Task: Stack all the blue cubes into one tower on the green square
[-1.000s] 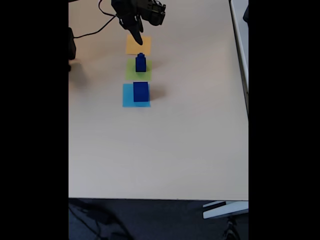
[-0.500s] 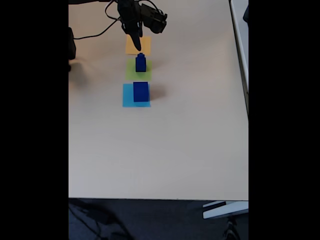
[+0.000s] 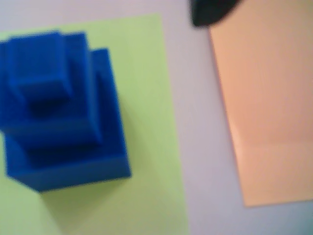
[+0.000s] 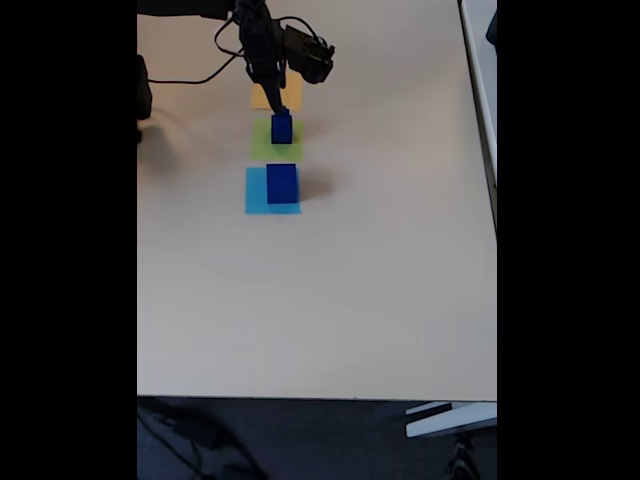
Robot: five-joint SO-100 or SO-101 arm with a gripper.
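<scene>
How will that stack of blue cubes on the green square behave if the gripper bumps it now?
The stack of blue cubes would probably topple rather than slide as one: the wrist view shows loose, stepped tiers, smaller on larger. The cubes look solid and stiff, so they should tumble without rolling far. The green square is thin paper and may shift underneath.

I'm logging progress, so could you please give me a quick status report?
Gripper just above the cube stack, jaws unclear. Stack on green square. Large cube on light-blue square. Nothing in the way.
</scene>
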